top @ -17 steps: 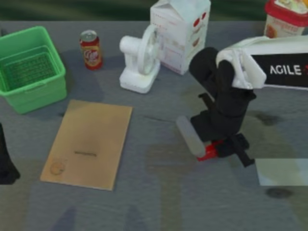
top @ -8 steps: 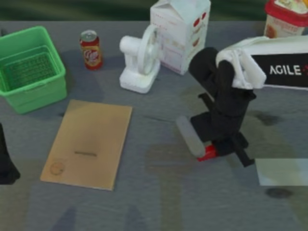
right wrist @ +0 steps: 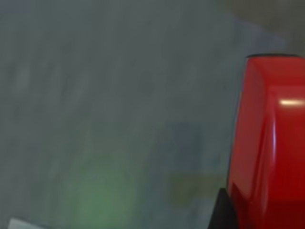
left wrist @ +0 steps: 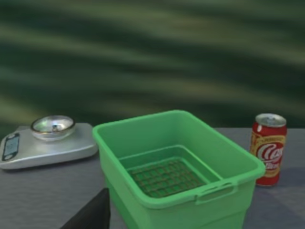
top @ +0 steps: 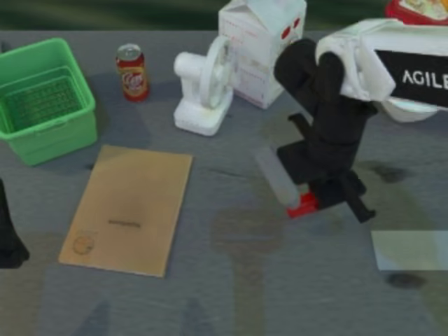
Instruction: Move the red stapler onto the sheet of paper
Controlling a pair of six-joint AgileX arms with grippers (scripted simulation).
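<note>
The red stapler [top: 303,204] sits right of the table's middle, only its red end showing from under the right gripper [top: 323,199]; in the right wrist view the red stapler [right wrist: 267,143] fills one side of the picture, close against the camera, with a dark finger edge [right wrist: 220,212] touching its lower part. The gripper looks closed on the stapler, though the fingertips themselves are hidden under the black wrist from above. Whether the stapler touches the table or hangs just above it, I cannot tell. The sheet of paper [top: 409,250] lies flat near the table's right edge, apart from the stapler, to its right and nearer the lower side.

A tan board [top: 129,208] lies left of centre. Along the far side stand a green basket [top: 43,98], a soda can [top: 132,72], a white appliance [top: 203,87] and a milk carton [top: 261,45]. The left arm [top: 8,234] is parked at the table's left edge; its wrist view shows the basket, the can and a silver kitchen scale [left wrist: 45,142], and its grip cannot be made out
</note>
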